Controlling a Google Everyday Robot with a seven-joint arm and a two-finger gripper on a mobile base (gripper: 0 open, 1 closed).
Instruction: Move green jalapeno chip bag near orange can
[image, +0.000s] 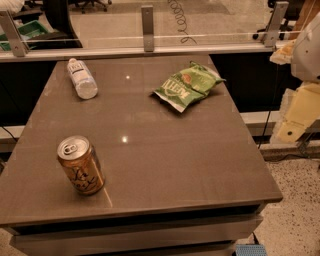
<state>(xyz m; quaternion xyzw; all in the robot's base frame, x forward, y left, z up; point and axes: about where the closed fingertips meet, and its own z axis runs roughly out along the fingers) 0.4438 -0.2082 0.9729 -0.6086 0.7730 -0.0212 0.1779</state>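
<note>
3 things are carried by the grey-brown table (200, 165). The orange can (80, 165) is stood upright. The clear water bottle (82, 78) is laid well behind the can, the green jalapeno chip bag (187, 85) behind and right of it. The gripper (299, 112) is held far right of the can, beyond the table edge.

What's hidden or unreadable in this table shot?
- The hand, right of the table: cut off by the frame edge, camera view.
- The orange can: far side hidden by its own body.
- The water bottle: label too small to read.
- The green jalapeno chip bag: underside hidden against the table.
</note>
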